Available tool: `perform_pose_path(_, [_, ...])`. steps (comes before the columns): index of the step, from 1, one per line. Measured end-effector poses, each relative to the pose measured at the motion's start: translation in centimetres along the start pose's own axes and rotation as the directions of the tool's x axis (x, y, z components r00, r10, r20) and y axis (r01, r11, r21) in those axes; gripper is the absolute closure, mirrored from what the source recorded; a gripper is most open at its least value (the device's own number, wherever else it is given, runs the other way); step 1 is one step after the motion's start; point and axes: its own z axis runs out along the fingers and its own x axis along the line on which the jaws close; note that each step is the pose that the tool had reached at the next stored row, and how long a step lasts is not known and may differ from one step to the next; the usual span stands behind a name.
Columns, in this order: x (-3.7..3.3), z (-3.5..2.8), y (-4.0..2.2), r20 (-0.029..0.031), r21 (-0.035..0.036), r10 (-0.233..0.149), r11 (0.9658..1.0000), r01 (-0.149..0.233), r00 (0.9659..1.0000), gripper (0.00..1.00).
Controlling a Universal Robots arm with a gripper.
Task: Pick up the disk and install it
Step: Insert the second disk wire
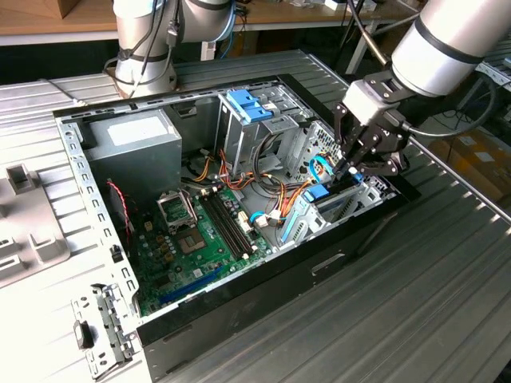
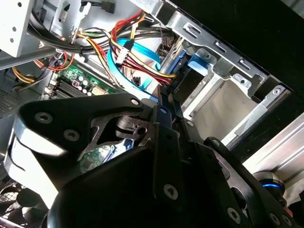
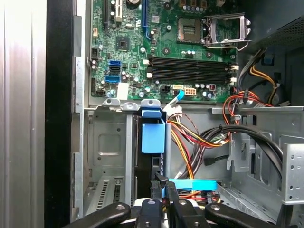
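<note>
The disk (image 1: 319, 194) stands on edge in a slot of the metal drive bay (image 1: 366, 194), at the exterior view's right end of the open computer case. Its light-blue carrier (image 3: 153, 135) and brighter blue end tab (image 3: 152, 114) face the motherboard. My gripper (image 1: 349, 169) reaches down into the bay with its black fingers almost closed. In both wrist views the fingertips (image 3: 163, 183) sit right at the disk's edge, and they hold it between them. In the second wrist view the gripper (image 2: 165, 90) ends beside the blue carrier (image 2: 202, 61).
Blue, red, yellow and orange cables (image 1: 271, 171) bunch right beside the bay. The green motherboard (image 1: 200, 231), grey power supply (image 1: 136, 140) and a blue-latched drive cage (image 1: 247, 104) take up the case. Another arm's base (image 1: 144, 56) stands behind. A loose bracket (image 1: 104, 335) lies at the front.
</note>
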Motion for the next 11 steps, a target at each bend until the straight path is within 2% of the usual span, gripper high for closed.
perform_pose_path(11, [0.86, 0.2, 0.3, 0.0015, 0.0, 0.0, 1.0, 0.0, 1.0, 0.84])
